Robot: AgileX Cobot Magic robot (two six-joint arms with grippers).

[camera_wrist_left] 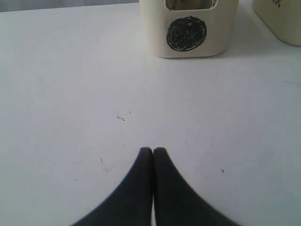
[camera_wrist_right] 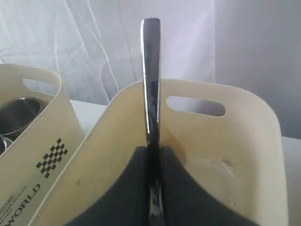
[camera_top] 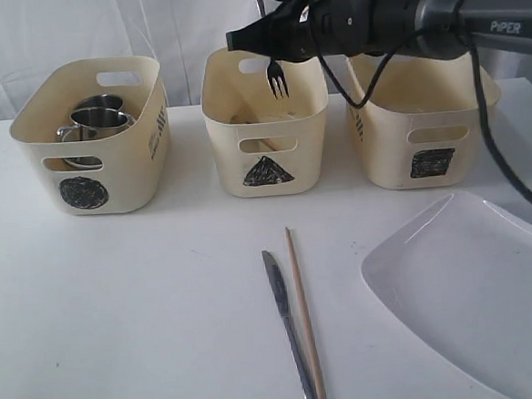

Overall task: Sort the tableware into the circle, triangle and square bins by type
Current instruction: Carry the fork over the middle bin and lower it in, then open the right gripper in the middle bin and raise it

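**Exterior view.** Reaching in from the right, the right jaws are clamped on the fork (camera_top: 277,78). It hangs tines-down over the open top of the triangle bin (camera_top: 220,134), the middle of three. The circle bin (camera_top: 118,178), at left, holds steel mugs (camera_top: 101,120), and the square bin (camera_top: 390,145) stands at right. The knife (camera_top: 289,330) and a chopstick (camera_top: 305,315) lie close side by side on the bench (camera_top: 118,310), near the plate (camera_top: 473,285), which the frame's right and lower edges crop. Open bench spreads left of the knife and in front of the circle bin.

**Right wrist view only.** The fork's handle stands upright between the gripping fingers, with the triangle bin's far wall and handle cut-out behind it.

**Left wrist view only.** The left jaws are together, holding nothing, over bare bench, and the circle bin's mark lies ahead.
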